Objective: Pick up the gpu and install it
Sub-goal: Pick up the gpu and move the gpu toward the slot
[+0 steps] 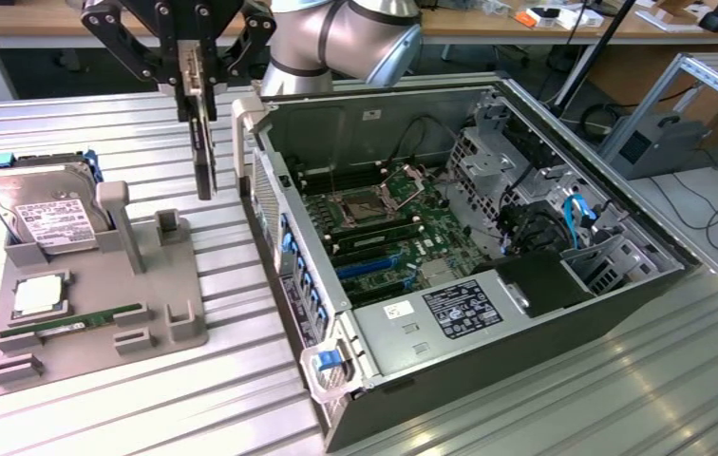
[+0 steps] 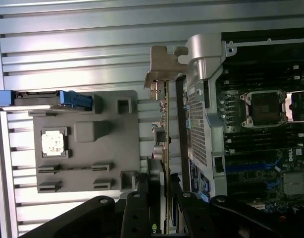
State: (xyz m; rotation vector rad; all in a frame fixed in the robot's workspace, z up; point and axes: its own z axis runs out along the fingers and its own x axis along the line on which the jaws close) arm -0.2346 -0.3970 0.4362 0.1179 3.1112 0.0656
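One hand [image 1: 198, 76], clamped on the gpu [image 1: 203, 152], carries the card clear of the surface [image 1: 143, 408], and we see it hanging edge-on, long side running level. From the wrist view the hand [image 2: 162, 183] grips one end of the gpu [image 2: 167, 124], with the pale metal bracket [image 2: 159, 74] at the far end from the jaws. We judge that this thin, upright hold keeps the board's faces free and its edge presented to the surface rather than to the machine.

Just beside the card, on the exterior view's right, rises the near wall [image 1: 264, 161] of the open computer case [image 1: 562, 285], capped by a grey corner latch [image 1: 248, 109]. That wall stands between the gpu and the motherboard [image 1: 391, 233], and we read it as the main thing in the way. The card is outside the case and not yet installed. Inside, the blue expansion slots [image 1: 372, 266] lie past the bare processor socket [image 1: 366, 204], with drive cages and loose cables [image 1: 575, 214] crowding the far side.

On the exterior view's left sits the grey parts holder [image 1: 169, 332]. Its short upright posts [image 1: 169, 226] near the card stand empty. A hard drive [image 1: 48, 214] in a blue caddy leans in its cradle, a processor chip [image 1: 36, 296] lies in a pocket, and a green memory stick [image 1: 74, 325] rests in its slot, all well apart from the hand.
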